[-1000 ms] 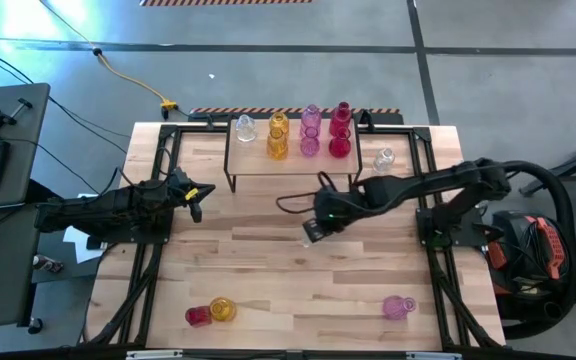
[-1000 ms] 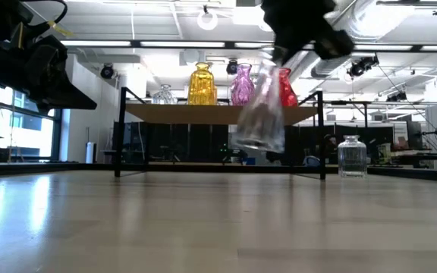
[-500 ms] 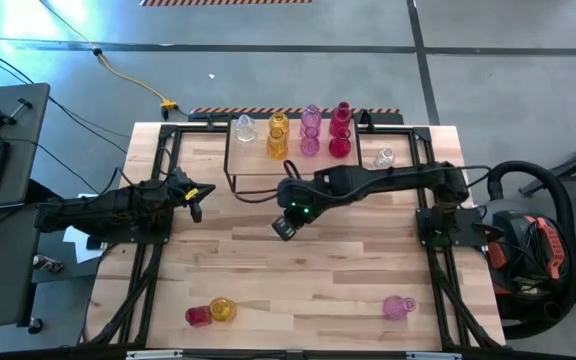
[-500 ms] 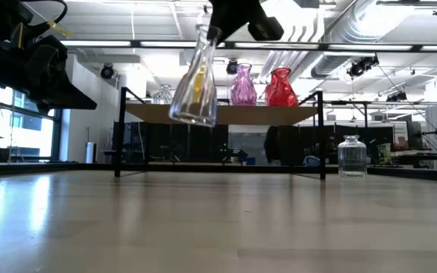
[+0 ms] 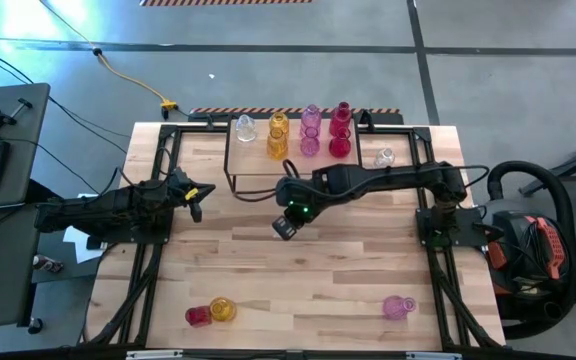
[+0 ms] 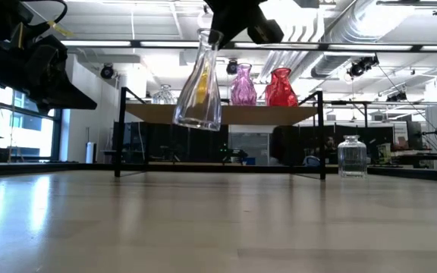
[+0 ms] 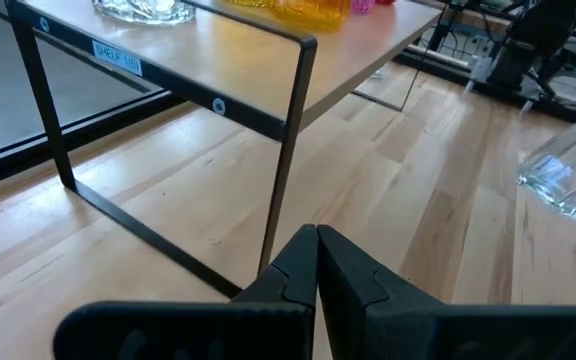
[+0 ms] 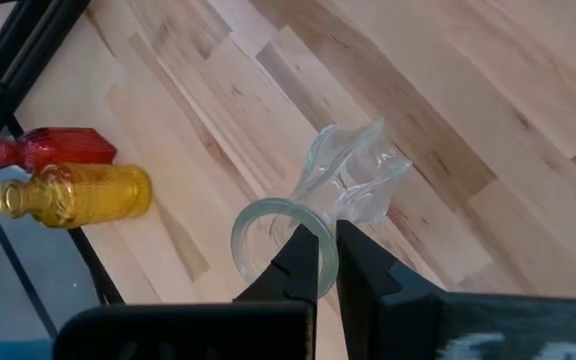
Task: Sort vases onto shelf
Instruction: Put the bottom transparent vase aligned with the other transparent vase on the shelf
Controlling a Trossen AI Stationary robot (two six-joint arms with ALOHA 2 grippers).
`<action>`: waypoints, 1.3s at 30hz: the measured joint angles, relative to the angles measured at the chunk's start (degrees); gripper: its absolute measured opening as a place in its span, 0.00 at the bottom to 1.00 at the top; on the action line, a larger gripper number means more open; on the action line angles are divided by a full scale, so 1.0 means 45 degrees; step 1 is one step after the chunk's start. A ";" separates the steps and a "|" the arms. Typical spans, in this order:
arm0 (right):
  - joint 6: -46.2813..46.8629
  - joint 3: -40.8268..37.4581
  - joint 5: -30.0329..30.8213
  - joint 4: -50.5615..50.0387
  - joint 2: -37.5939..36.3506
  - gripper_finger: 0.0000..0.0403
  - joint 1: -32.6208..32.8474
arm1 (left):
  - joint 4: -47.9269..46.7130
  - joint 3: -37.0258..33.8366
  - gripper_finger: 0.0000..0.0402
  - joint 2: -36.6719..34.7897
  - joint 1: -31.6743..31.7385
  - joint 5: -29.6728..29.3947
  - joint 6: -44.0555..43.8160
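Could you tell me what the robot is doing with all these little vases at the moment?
The right gripper is shut on the rim of a clear vase, carrying it above the table in front of the shelf. Several vases stand on the shelf. A red vase, a yellow vase and a pink vase lie near the table's front edge. The left gripper waits, shut, at the left.

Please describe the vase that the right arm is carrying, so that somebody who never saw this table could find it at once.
Start at the shelf at the table's far edge, where vases stand in a row. Just in front of it the right gripper hangs above the table, shut on the rim of a clear vase. Unlike all the others, this vase rests on nothing.
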 joint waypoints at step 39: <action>0.0012 -0.0010 -0.1872 0.1761 -0.0068 0.00 -0.0143 | 0.9154 0.0192 0.53 0.2291 -0.0005 0.4189 -0.3347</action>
